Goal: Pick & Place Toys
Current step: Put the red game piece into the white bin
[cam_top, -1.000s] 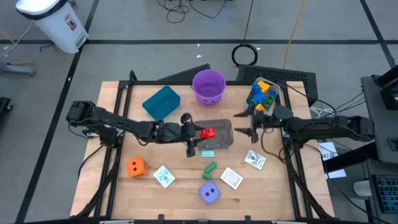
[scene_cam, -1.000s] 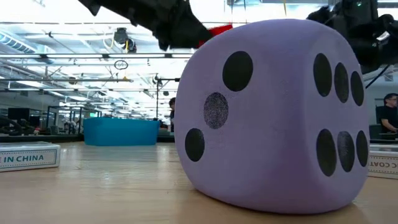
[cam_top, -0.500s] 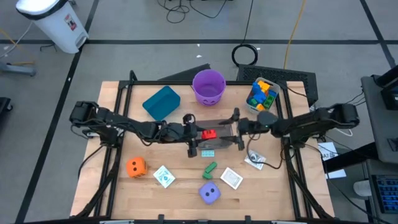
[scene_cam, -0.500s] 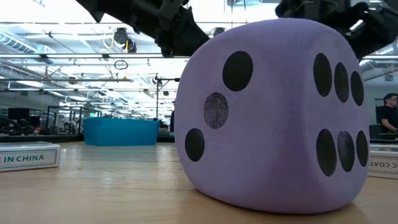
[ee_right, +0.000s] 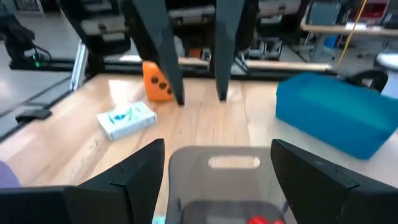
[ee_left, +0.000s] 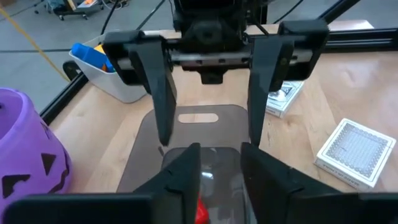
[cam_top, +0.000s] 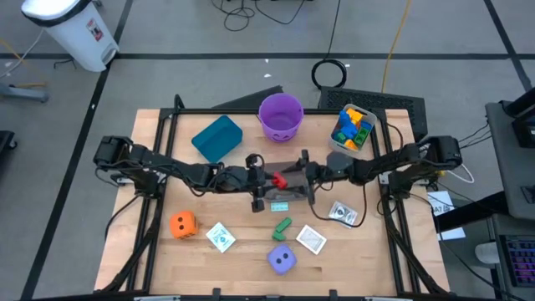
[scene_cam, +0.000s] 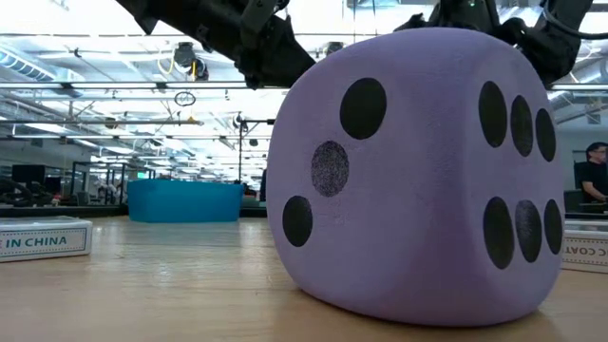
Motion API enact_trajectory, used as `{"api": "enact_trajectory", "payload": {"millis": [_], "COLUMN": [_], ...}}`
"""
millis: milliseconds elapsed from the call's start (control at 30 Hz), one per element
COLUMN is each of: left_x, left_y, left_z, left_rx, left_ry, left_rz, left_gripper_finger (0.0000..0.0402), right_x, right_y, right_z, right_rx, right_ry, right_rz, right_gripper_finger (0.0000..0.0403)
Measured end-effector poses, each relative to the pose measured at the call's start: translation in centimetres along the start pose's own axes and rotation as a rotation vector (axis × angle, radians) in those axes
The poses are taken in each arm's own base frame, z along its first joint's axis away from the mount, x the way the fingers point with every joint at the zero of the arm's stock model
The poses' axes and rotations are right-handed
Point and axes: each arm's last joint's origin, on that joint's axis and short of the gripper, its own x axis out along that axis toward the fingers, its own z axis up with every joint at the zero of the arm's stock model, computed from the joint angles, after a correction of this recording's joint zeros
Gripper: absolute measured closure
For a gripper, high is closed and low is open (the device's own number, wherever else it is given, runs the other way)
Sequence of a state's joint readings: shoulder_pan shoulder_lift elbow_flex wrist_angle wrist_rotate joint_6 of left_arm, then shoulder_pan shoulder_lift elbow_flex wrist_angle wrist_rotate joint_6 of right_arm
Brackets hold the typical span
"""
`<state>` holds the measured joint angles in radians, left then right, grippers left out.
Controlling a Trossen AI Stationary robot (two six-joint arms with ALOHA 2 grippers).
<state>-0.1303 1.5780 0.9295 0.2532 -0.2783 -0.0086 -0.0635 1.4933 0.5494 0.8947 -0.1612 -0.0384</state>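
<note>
A red block (cam_top: pixel 279 178) shows at the grey tray at the middle of the table (cam_top: pixel 234 259), between my two grippers. My left gripper (cam_top: pixel 260 181) has its fingers drawn close at the block, though I cannot tell whether they clamp it. My right gripper (cam_top: pixel 303 173) faces it above the tray, fingers apart.

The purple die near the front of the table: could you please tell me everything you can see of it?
The purple die is a lavender cube with rounded edges, a matte, soft-looking surface and black pips. It sits flat and upright on the wooden table near the front edge, apart from the white cards and the green block nearby. The low view shows a three-pip face and a six-pip face. Neither gripper touches it.
</note>
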Motion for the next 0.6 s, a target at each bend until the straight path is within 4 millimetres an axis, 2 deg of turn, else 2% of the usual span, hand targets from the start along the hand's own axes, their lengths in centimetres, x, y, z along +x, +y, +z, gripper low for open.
{"api": "enact_trajectory", "payload": {"millis": [200,333,467,600], "left_x": [0.0,0.0,0.0,0.0], "left_y": [0.0,0.0,0.0,0.0], "left_z": [0.0,0.0,0.0,0.0], "left_rx": [0.003,0.003,0.003,0.004], "left_ry": [0.0,-0.004,-0.003,-0.001], "left_rz": [0.0,0.0,0.0,0.0], "left_gripper_finger": [0.0332,0.0348,0.0357,0.0361], "right_x": [0.3,1.9,3.7,5.2], "right_y": [-0.3,-1.1,-1.5,-1.6], "right_z": [-0.6,0.1,-0.1,-0.8], "right_rx": [0.043,0.11,0.109,0.142], "right_ry": [0.115,0.323,0.523,0.574], "right_rz": [-0.011,-0.157,-0.313,-0.285], "right_gripper_finger": [0.0135,0.0135,0.0135,0.0135]}}
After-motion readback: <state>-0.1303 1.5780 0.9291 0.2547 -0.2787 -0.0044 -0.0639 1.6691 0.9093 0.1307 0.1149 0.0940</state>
